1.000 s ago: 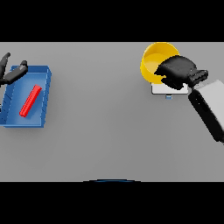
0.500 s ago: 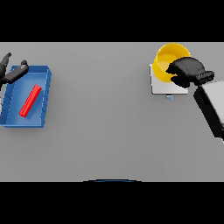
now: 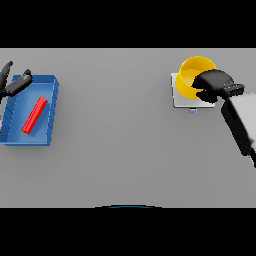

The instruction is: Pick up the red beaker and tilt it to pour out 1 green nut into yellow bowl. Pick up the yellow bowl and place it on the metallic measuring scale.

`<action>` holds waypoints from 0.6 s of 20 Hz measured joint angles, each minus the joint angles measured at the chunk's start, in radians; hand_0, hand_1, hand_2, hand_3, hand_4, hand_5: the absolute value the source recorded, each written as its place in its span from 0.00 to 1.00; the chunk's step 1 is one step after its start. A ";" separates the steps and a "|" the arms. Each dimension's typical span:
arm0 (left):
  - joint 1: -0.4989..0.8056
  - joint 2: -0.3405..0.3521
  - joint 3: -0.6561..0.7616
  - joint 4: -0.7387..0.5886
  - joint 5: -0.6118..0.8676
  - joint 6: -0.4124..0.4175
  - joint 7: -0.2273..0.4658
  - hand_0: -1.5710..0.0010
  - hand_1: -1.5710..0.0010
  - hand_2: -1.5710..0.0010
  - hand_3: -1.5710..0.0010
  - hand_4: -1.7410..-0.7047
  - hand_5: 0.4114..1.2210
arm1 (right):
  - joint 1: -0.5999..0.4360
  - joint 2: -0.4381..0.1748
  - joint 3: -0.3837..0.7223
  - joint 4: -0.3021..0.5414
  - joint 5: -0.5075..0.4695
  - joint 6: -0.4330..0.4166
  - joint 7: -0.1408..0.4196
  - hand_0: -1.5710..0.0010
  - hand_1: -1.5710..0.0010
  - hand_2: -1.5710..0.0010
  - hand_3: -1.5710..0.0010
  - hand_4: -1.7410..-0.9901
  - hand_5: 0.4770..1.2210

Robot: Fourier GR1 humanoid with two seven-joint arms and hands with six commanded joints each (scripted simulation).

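While right hand [image 3: 214, 86] grips yellow bowl [image 3: 191, 77] on scale [image 3: 181, 98], left hand [image 3: 12, 84] spread, holding nothing.

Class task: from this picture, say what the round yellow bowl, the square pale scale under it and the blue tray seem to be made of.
Round yellow bowl: probably plastic; an even, matte colour with no glints. Square pale scale: possibly brushed metal; a flat, light grey plate, though the look leaves it open. Blue tray: likely plastic; uniform colour, thin walls.
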 measured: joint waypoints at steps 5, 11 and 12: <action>-0.006 -0.003 -0.005 0.001 0.001 -0.006 0.008 1.00 1.00 1.00 1.00 0.88 0.44 | 0.007 0.005 -0.011 -0.004 -0.014 0.020 0.029 0.27 0.39 0.46 0.56 0.24 0.72; -0.011 0.005 0.001 0.007 -0.002 -0.004 0.018 1.00 1.00 1.00 1.00 0.88 0.42 | 0.015 0.008 -0.033 -0.010 -0.048 0.064 0.053 0.80 0.81 0.85 0.87 0.37 0.48; 0.008 0.002 -0.001 -0.002 0.001 -0.005 0.002 1.00 1.00 1.00 1.00 0.88 0.42 | 0.014 0.007 -0.030 -0.016 -0.045 0.066 0.057 0.84 0.84 0.88 0.89 0.39 0.47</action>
